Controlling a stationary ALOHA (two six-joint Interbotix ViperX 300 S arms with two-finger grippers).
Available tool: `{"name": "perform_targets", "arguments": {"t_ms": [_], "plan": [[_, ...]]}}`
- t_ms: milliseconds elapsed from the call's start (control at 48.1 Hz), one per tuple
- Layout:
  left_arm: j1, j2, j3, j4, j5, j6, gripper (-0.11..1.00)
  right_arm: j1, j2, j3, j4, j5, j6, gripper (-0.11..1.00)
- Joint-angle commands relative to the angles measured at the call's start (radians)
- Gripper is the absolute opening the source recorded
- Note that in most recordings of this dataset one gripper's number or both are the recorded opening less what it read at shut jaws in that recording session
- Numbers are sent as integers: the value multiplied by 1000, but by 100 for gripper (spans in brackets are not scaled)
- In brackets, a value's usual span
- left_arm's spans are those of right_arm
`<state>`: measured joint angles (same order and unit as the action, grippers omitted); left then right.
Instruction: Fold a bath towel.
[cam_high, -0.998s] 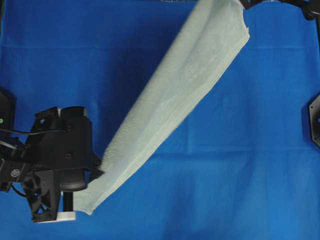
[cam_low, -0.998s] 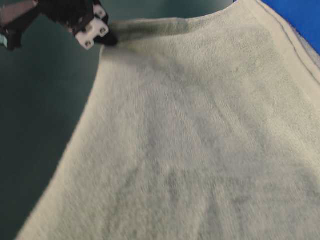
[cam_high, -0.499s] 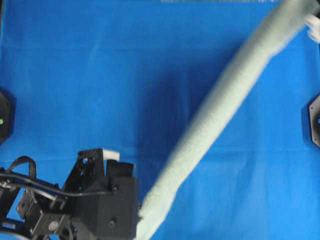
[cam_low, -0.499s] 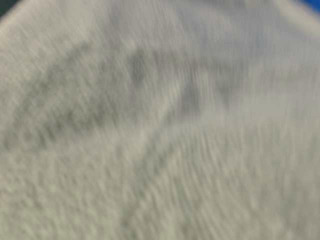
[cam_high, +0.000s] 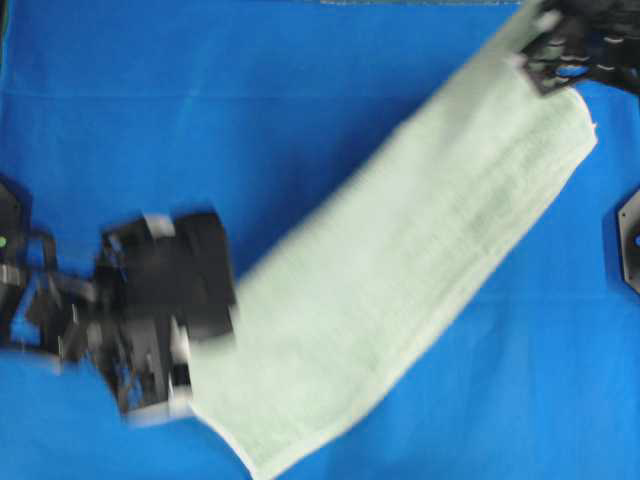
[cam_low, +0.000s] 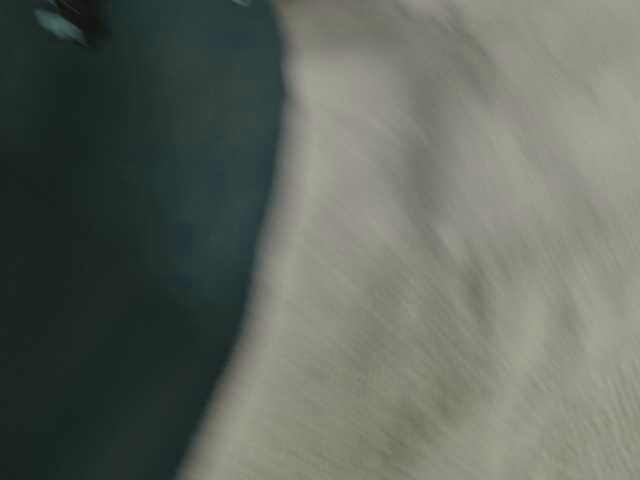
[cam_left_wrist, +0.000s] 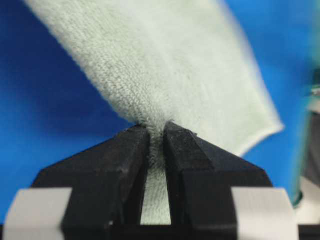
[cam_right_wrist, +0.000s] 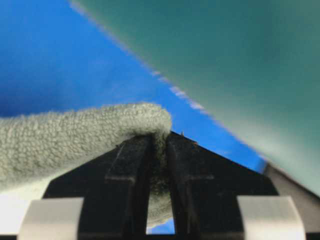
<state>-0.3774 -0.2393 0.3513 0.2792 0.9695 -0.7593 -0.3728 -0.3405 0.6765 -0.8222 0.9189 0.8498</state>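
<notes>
Blue cloth (cam_high: 200, 120) covers the whole work surface, and above it hangs the bath towel (cam_high: 420, 290), a long pale green band running diagonally from the near left to the far right of that cloth. I have it pinched at both ends. My left gripper (cam_left_wrist: 156, 131) has its jaws closed hard on a fold of terry at the near-left end, the fabric squeezed into the thin slot between them; seen from overhead, that gripper (cam_high: 195, 345) sits just at the towel's lower corner. My right gripper (cam_right_wrist: 160, 135) is likewise clamped on a rolled edge of the towel at the far-right end, up by the cloth's back corner (cam_high: 545, 50). Holding opposite ends like this keeps the towel stretched and off the cloth, so I judge I am spreading or carrying it before laying it down for a fold. From table level blurred green pile (cam_low: 450, 280) fills the right part of the view, with a dark backdrop to the left.
</notes>
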Motion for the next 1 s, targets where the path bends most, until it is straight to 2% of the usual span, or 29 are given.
{"name": "perform_targets", "arguments": {"t_ms": [0, 125, 208, 291, 499, 727, 769, 915, 977], "plan": [[38, -84, 114, 5, -46, -28, 8, -57, 103, -38, 12, -150, -6, 13], [109, -166, 304, 3, -137, -54, 8, -120, 258, -109, -9, -298, -32, 13], [164, -215, 425, 0, -212, -55, 8, -144, 336, -166, -21, -350, -63, 14], [202, -242, 505, 0, -276, -55, 8, -161, 391, -213, -20, -383, -97, 13], [262, -256, 617, -2, -364, -52, 8, -178, 449, -264, -8, -400, -137, 14], [296, -238, 653, 2, -374, -34, 10, -187, 449, -258, 0, -402, -137, 14], [298, -239, 653, 0, -374, -32, 18, -186, 449, -258, 0, -397, -137, 17], [296, -256, 663, 2, -347, -34, 62, -186, 430, -242, 3, -318, -137, 57], [296, -273, 670, 0, -316, -35, 78, -187, 410, -230, 21, -252, -138, 68]]}}
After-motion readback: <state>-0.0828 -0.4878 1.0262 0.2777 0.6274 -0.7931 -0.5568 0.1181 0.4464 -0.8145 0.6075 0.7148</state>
